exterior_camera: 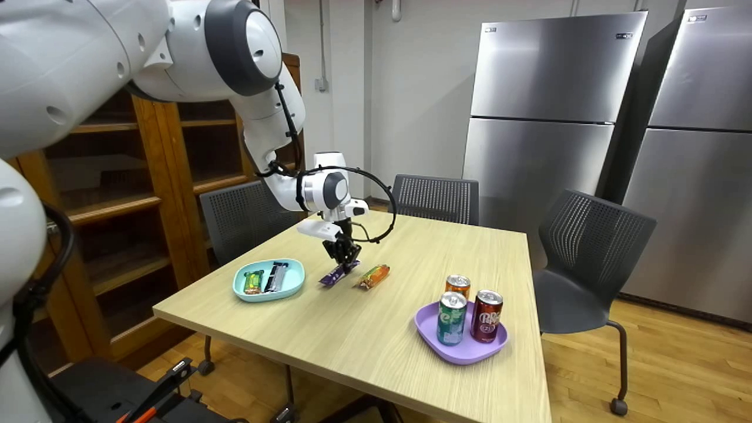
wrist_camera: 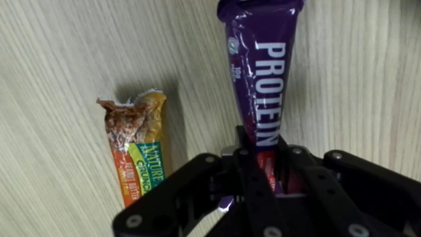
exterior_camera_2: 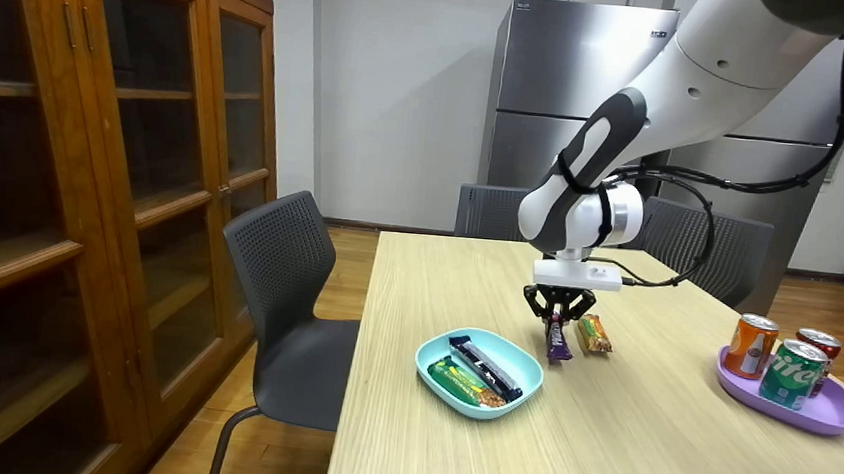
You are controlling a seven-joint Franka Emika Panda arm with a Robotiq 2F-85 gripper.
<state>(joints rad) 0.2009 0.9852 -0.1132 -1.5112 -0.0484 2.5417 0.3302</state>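
Two fingers (wrist_camera: pixel 252 181), nearly closed, pinch the purple "PROTEIN" bar (wrist_camera: pixel 266 75); beside it lies an orange "PEANUT BUTTER" bar (wrist_camera: pixel 138 148).

Purple tray (exterior_camera: pixel 469 353) bearing three cans (exterior_camera: pixel 486 317) | two steel fridges (exterior_camera: pixel 546 88) | dark-gray chairs (exterior_camera: pixel 594 235) | glass-doored wooden cabinet (exterior_camera_2: pixel 140 200)

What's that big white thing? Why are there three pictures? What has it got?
That's a robot arm; the gripper at its end works like a hand. Two pictures come from cameras standing apart from it; the close-up comes from a camera on its wrist. The gripper pinches a purple bar. On the table, an orange bar lies beside it. The blue tray holds a green bar and a black bar. The purple tray holds an orange can, a green can and a red can.
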